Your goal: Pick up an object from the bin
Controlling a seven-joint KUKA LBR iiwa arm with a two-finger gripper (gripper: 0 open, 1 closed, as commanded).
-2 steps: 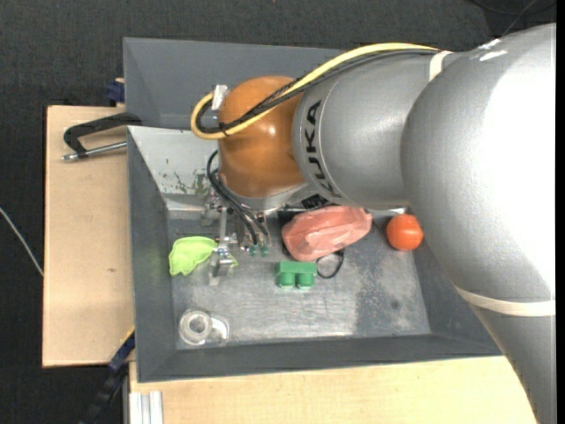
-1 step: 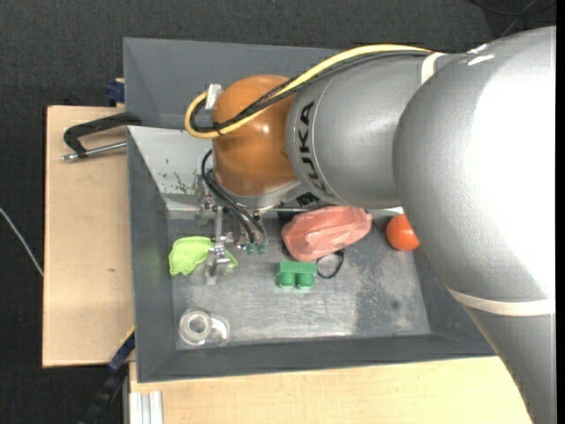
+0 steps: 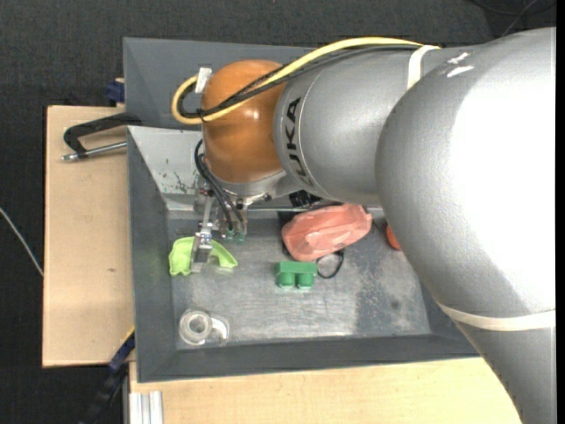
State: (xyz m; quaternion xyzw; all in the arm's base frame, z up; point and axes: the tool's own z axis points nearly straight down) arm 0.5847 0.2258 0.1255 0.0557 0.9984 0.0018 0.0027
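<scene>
- The arm (image 3: 424,148) is reaching into the bin (image 3: 380,303) from 3 o'clock. Its big grey body is covering much of the bin's upper right. An orange cover (image 3: 238,122) is sitting at the wrist, with a yellow cable (image 3: 353,46) looping over it.
- The pincer (image 3: 210,244) is pointing down at the 9 o'clock side of the bin floor, directly over a crumpled lime-green piece (image 3: 184,258).
- That lime-green piece is lying on the floor and spreading out to either side of the pincer's tip, one lobe toward 9 o'clock and one toward 3 o'clock. From where I am standing I cannot tell whether the tip is touching it or hanging just above it.
- I also cannot tell whether the pincer is open or closed, and I am not seeing the piece clearly gripped.
- A small green block (image 3: 296,275) is lying near the middle of the floor, well apart from the pincer.
- A pink lump (image 3: 325,230) is resting just toward 1 o'clock of that block, partly under the arm, with a thin black loop (image 3: 333,264) peeking out below it.
- A clear ring (image 3: 201,327) is lying flat in the 8 o'clock corner.
- A bit of something orange (image 3: 391,236) is showing at the arm's edge toward 3 o'clock, too hidden to name.
</scene>
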